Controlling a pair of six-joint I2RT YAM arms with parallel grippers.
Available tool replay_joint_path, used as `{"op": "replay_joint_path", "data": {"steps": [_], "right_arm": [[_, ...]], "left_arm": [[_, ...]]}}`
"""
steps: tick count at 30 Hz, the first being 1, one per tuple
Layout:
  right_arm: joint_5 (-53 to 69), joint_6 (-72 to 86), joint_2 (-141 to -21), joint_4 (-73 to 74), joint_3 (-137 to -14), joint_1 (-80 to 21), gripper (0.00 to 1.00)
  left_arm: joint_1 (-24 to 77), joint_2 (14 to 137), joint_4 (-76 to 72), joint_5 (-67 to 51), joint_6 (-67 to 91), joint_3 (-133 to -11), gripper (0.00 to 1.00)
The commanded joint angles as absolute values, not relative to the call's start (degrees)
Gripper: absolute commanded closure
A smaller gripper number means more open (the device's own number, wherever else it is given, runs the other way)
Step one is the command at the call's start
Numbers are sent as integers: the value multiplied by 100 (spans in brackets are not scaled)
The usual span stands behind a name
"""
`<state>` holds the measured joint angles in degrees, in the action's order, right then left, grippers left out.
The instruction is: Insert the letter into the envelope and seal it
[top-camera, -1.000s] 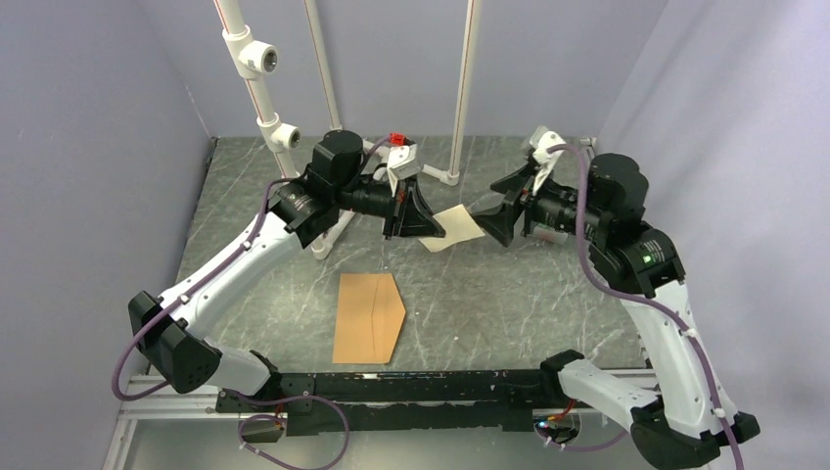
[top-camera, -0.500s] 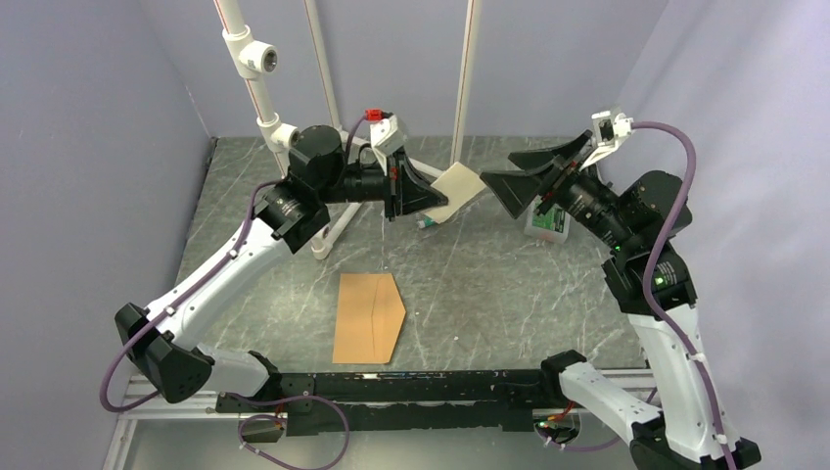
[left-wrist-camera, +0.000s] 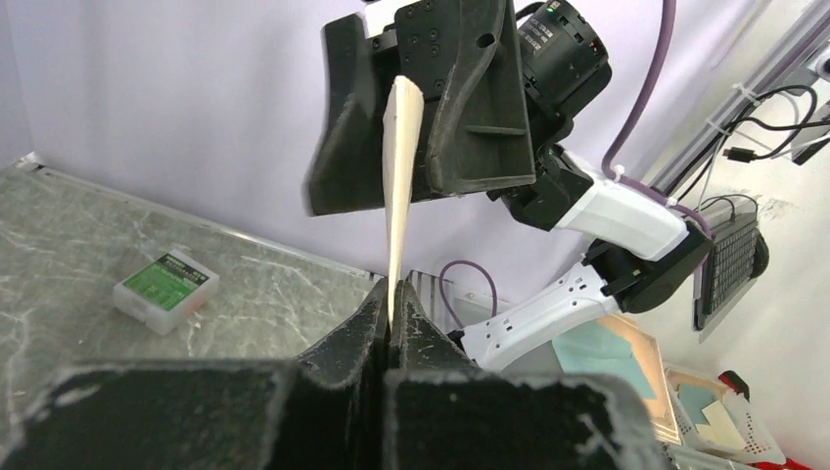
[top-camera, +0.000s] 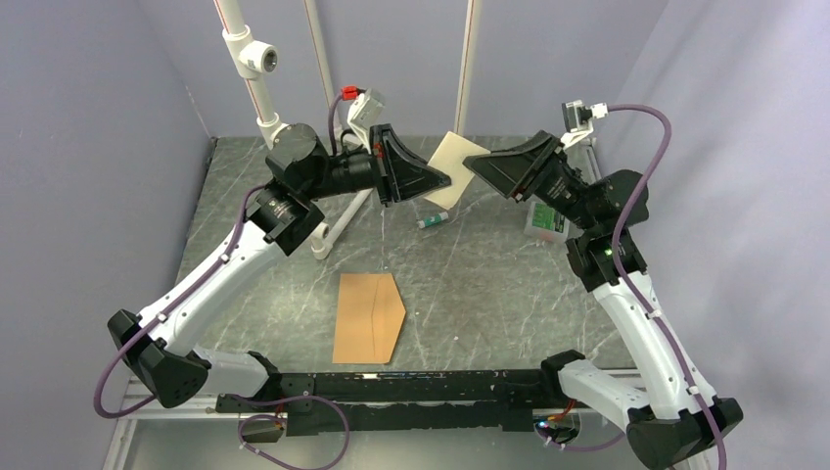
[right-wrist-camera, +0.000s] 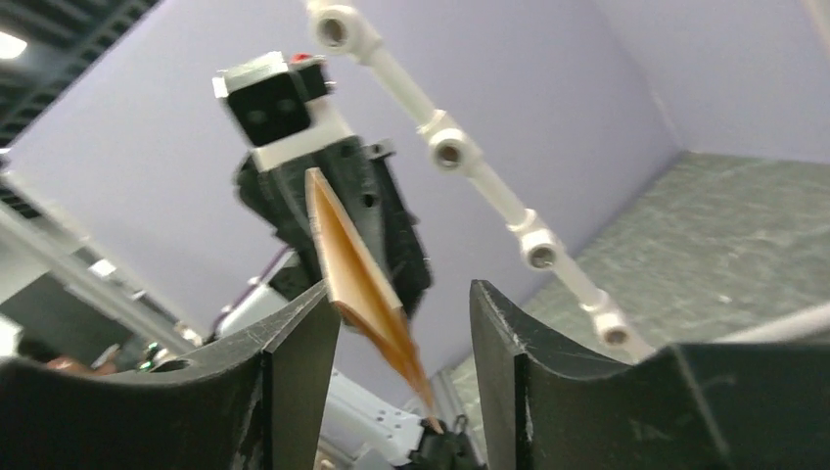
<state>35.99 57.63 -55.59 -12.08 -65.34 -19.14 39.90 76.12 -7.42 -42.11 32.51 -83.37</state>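
The left gripper (top-camera: 442, 184) is clamped on one edge of the letter (top-camera: 456, 161) and holds it in the air, beyond the envelope (top-camera: 368, 317) and to its right. The right gripper (top-camera: 474, 166) has its jaws apart around the letter's opposite edge. The envelope lies flat on the table (top-camera: 489, 284), its pointed flap spread rightward, well apart from both grippers.

The letter (top-camera: 456, 166) is aloft over the far middle of the tabletop (top-camera: 489, 294), one edge in my left fingers (top-camera: 411, 176), the opposite edge between my right fingers (top-camera: 504, 168). Below it lies a small tube (top-camera: 432, 221), with a small box (top-camera: 546, 220) to its right. The envelope (top-camera: 367, 318) lies flat nearer my bases, left of centre.
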Motion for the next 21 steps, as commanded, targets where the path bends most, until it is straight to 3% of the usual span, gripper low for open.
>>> {"op": "replay_joint_path", "data": {"steps": [1,4,6,9,12,21], "right_arm": [[4293,6424,-5458,-2881,-6583,-1907,55],[4519,6363,-5559,-2907,-6763,-1907,84],[4571,6072,-5572,-2615,-6934,-1907,100],[4644,5517,-5564,-2014,-7211,-1907,100],[4983,4866,-5615,-1479,-7441,-1898,100],[6244,3604,-5849,-210,-7831,-1898,100]], "left_arm": [[4012,7475,-1288,-4214,3805,-8556,96],[4015,7514,-1336,-4175,3919,-8575,88],[4012,7502,-1345,-4127,3911,-8561,77],[4017,7444,-1277,-4131,3771,-8565,55],[4014,7324,-1103,-4012,3517,-8546,44],[4016,7097,-661,-4015,3007,-8607,47]]}}
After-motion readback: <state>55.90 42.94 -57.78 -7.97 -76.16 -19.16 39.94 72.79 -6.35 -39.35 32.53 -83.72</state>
